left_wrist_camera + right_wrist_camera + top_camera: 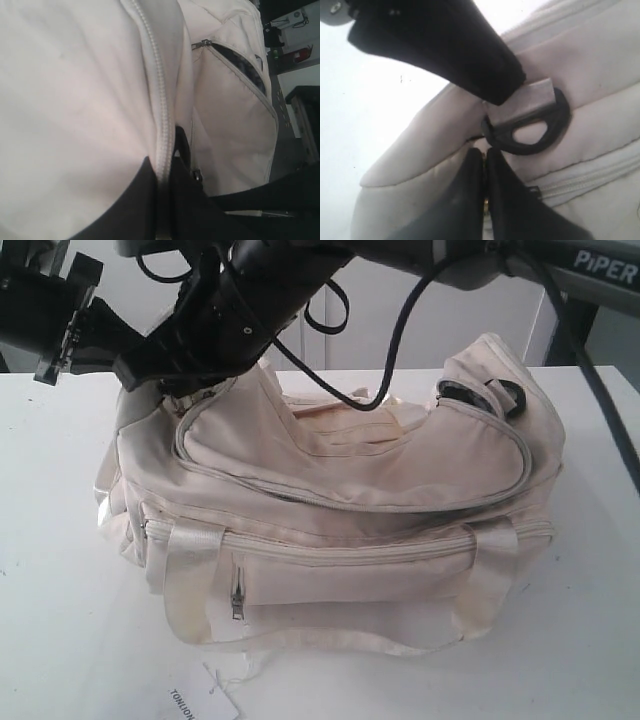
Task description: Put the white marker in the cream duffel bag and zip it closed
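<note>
Exterior view: one cream duffel bag (350, 500), seemingly two strap rings (510, 400)

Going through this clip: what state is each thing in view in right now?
Duffel bag: slumped on the table.
Pocket zip: partly open, dark gap showing.
Left gripper: shut on the duffel bag at a zip seam.
Right gripper: shut beside the strap ring; a gold glint shows in its grip.
Strap ring: lying flat against the bag.
Paper tag: flat on the table.
</note>
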You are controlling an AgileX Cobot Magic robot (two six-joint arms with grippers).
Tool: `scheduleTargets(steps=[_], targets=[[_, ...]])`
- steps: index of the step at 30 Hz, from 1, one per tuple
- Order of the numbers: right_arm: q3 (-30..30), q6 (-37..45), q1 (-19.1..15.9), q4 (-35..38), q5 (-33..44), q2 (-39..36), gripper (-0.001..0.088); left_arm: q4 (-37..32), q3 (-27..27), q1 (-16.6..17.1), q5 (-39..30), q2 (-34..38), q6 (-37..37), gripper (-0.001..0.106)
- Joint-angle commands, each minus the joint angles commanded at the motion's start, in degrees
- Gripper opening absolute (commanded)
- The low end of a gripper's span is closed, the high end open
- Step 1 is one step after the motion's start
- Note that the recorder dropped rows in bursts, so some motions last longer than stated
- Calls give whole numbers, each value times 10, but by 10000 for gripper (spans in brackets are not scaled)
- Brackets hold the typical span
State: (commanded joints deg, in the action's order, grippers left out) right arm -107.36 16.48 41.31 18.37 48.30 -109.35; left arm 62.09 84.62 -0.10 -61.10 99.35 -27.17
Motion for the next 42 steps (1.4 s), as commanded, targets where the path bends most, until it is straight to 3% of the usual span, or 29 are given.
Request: scheduleTargets(steps=[12,35,42], targets=[[0,-21,0,79,37,1,0,0,0,0,0,0,2,0],[0,-15,0,107,212,1,0,0,0,0,0,0,3,0],[0,-15,0,107,217,1,0,0,0,0,6,0,3,0]])
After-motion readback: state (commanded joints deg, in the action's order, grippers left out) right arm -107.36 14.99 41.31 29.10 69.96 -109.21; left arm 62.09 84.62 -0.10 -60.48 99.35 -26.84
